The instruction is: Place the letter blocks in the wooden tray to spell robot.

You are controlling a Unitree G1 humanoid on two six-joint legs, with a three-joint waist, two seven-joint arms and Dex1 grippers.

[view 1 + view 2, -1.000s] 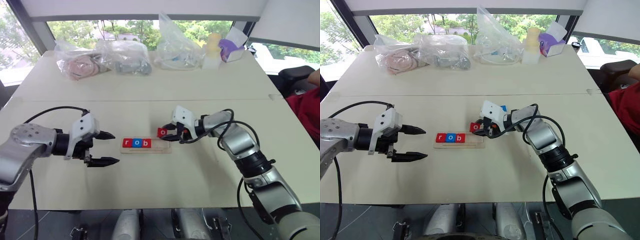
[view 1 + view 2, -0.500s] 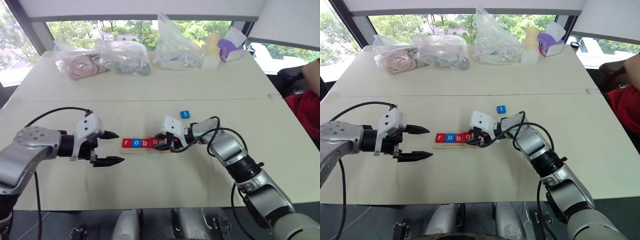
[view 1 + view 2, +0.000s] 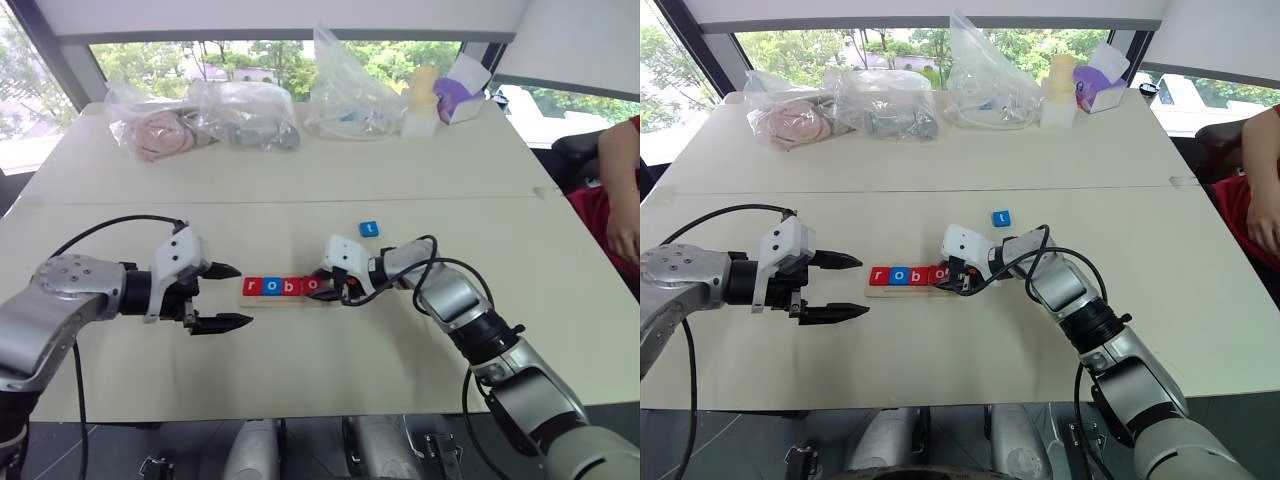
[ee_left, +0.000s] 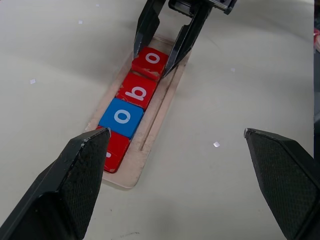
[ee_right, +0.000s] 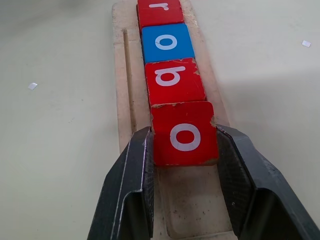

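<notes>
with its two black fingers pinched on either side of a flat red square tile marked with a white o (image 5: 184,134), the right gripper (image 5: 183,165) holds that tile in the fourth slot of the long pale-wood tray (image 3: 290,299), edge to edge with the red b tile (image 5: 172,80). beyond that sit the blue o tile (image 5: 166,43) and the red r tile (image 5: 160,10), so the row reads r, o, b, o, with the tray's last slot bare beneath the gripper. the small blue t tile (image 3: 369,229) lies flat on the pale tabletop (image 3: 300,370), apart from the tray, on its far side and toward the robot's right. over on the left, the left gripper (image 3: 229,296) hangs near the tray's r end with its fingers spread wide, holding nothing, aimed along the row. at the table's far edge rest clear plastic bags (image 3: 250,115) and a purple-and-white box (image 3: 458,95). a person's arm in a red sleeve (image 3: 618,180) shows at the right edge.
</notes>
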